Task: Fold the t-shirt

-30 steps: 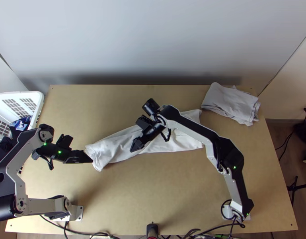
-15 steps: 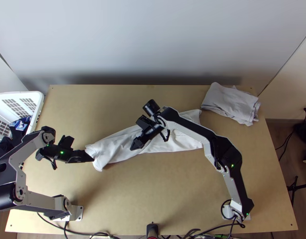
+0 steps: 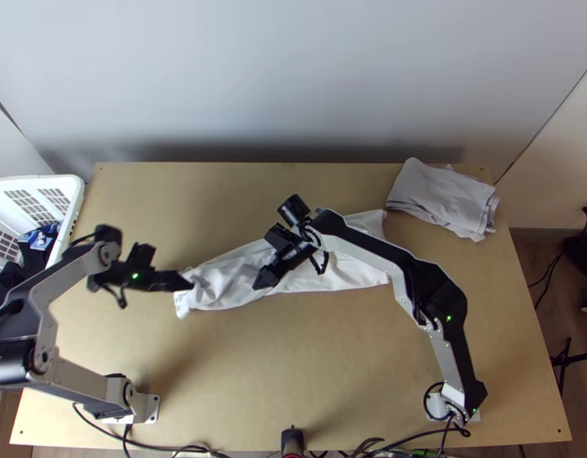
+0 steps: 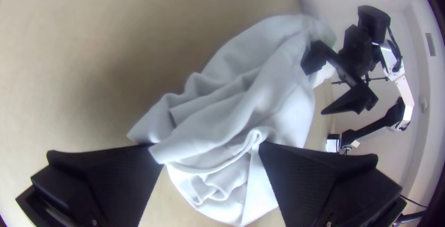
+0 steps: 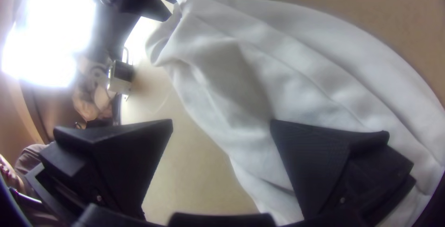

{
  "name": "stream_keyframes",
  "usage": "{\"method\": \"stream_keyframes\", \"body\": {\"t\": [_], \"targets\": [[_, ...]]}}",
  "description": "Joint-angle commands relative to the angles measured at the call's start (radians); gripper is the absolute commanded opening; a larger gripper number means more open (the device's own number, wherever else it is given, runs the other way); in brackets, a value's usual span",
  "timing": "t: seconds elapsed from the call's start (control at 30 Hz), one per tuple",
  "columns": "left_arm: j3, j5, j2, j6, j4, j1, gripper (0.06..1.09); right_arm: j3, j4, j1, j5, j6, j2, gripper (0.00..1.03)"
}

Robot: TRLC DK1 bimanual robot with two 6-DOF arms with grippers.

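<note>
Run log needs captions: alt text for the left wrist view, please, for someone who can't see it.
White t-shirt rumpled on a light wooden table, one end bunched between the left claw's spread fingers. Farther off, the right arm's claw is open at the shirt's far part.

White glare (image 5: 52, 32) in the right wrist view, corners dark

Place: robotics lab, by its look
Arms: silver-grey and black left arm (image 3: 43, 301) and right arm (image 3: 451, 355), mounted on light wooden table (image 3: 331, 366)
Cabling: loose black cables (image 3: 194, 448) along its near edge
Backdrop: plain pale wall (image 3: 293, 76)
</note>
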Motion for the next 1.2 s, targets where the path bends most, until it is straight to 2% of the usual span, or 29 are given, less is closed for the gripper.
{"method": "stream_keyframes", "body": {"t": [0.0,0.1,0.2,0.4,0.6,0.63,0.67,0.7,0.73,0.8,1.17], "targets": [[0.049,0.035,0.045,-0.043,0.015,-0.051,1.04,-0.036,0.028,-0.004,0.008,0.008,-0.015,0.98],[0.038,0.038,0.007,-0.039,0.070,-0.063,1.04,-0.052,0.043,-0.007,0.015,0.012,-0.018,0.98],[-0.014,-0.031,-0.080,-0.027,0.187,-0.086,1.04,-0.061,0.053,-0.010,0.022,0.012,-0.021,0.98],[-0.014,-0.025,-0.088,-0.030,0.188,-0.094,1.04,-0.053,0.057,-0.013,0.026,0.014,-0.023,0.98],[-0.029,-0.084,-0.185,-0.086,0.245,-0.066,1.03,-0.049,0.059,-0.013,0.032,0.017,-0.023,0.98],[-0.037,-0.088,-0.203,-0.077,0.263,-0.069,0.91,-0.049,0.057,-0.013,0.032,0.017,-0.023,0.98],[-0.037,-0.088,-0.212,-0.048,0.257,-0.079,0.64,-0.049,0.057,-0.015,0.032,0.017,-0.023,0.98],[-0.043,-0.102,-0.231,-0.042,0.274,-0.080,0.31,-0.049,0.059,-0.016,0.034,0.015,-0.023,0.98],[-0.057,-0.122,-0.254,-0.070,0.316,-0.074,0.12,-0.047,0.059,-0.016,0.034,0.015,-0.023,0.98],[-0.069,-0.131,-0.291,-0.074,0.337,-0.080,0.09,-0.044,0.059,-0.018,0.034,0.017,-0.023,0.98],[-0.089,-0.150,-0.281,-0.065,0.360,-0.083,0.09,-0.036,0.057,-0.044,0.035,0.020,-0.027,0.98]]}}
